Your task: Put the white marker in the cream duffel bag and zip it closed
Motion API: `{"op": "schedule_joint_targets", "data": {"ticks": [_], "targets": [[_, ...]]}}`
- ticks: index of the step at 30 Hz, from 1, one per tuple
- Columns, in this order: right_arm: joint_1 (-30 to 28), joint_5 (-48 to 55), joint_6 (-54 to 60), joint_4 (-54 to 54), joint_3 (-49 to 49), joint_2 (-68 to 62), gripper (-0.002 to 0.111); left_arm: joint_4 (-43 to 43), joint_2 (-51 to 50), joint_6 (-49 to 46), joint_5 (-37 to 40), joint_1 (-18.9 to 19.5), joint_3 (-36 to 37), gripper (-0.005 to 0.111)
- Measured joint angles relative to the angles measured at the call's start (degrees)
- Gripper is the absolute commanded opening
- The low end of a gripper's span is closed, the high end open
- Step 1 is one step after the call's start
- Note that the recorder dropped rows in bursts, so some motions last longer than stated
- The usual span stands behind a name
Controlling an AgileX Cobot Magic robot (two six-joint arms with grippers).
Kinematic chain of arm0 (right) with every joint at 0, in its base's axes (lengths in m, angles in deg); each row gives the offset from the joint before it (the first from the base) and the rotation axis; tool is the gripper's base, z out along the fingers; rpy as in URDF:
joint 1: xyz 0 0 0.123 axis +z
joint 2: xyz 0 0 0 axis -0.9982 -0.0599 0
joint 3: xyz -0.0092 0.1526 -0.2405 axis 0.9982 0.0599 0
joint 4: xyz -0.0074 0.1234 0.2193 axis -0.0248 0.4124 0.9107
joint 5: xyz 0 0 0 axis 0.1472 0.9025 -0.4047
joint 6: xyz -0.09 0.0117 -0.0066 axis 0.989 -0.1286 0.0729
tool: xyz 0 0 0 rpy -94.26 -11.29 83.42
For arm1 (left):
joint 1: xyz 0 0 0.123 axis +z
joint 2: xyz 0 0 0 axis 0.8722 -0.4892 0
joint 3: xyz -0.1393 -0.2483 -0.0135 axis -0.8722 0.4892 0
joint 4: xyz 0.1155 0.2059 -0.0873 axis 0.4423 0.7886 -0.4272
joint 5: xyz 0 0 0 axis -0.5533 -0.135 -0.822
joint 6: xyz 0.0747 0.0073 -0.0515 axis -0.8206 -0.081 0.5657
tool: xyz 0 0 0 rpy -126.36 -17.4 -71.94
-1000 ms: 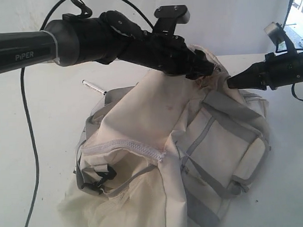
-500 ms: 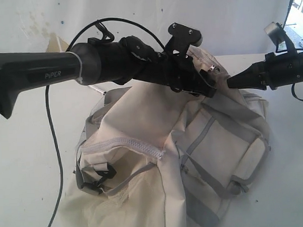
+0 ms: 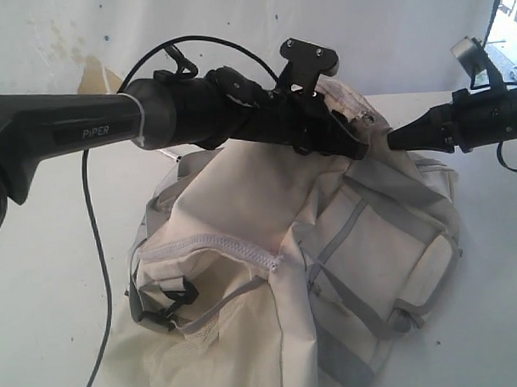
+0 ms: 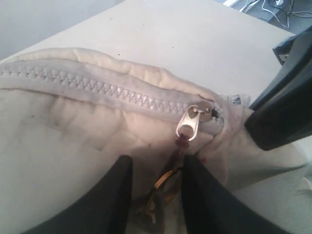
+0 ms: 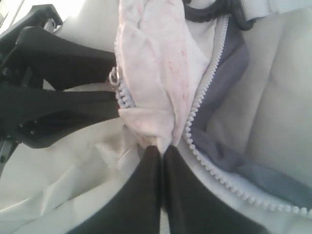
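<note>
The cream duffel bag (image 3: 328, 242) lies crumpled on the white table. My left gripper (image 3: 356, 141) is at its far top end. In the left wrist view its jaws (image 4: 156, 163) stand apart on either side of the dark cord (image 4: 168, 178) that hangs from the metal zipper pull (image 4: 194, 122); neither finger presses on the cord. My right gripper (image 3: 392, 140) is shut on a fold of the bag's fabric (image 5: 156, 97) beside the zipper teeth (image 5: 207, 68), with dark lining showing there. The white marker is mostly hidden.
A black cable (image 3: 91, 276) hangs from the left arm across the table's left side. A black buckle (image 3: 181, 294) sits on the bag's near end. The right gripper's body (image 4: 287, 97) is close beside the left one. A white wall stands behind.
My left arm has pushed further over the bag's top end and now covers most of the marker. Its jaws have drawn closer together. The right gripper has not moved.
</note>
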Motion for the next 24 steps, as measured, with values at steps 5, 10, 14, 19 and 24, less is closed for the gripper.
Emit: {"op": "schedule_joint_targets", "data": {"ticks": [5, 10, 14, 19, 24], "targets": [[0.0, 0.0, 0.0, 0.0, 0.0, 0.0, 0.0, -1.5, -0.7, 0.0, 0.3, 0.0, 0.0, 0.034], [0.0, 0.0, 0.0, 0.0, 0.0, 0.0, 0.0, -2.1, -0.8, -0.1, 0.3, 0.0, 0.0, 0.027], [0.0, 0.1, 0.0, 0.0, 0.0, 0.0, 0.0, -2.2, -0.9, -0.1, 0.8, 0.0, -0.5, 0.0], [0.0, 0.1, 0.0, 0.0, 0.0, 0.0, 0.0, -2.3, -1.0, -0.1, 2.5, 0.0, -0.5, 0.0], [0.0, 0.2, -1.0, 0.0, 0.0, 0.0, 0.0, -2.3, -0.1, -0.1, 4.7, 0.0, -0.5, 0.0]]}}
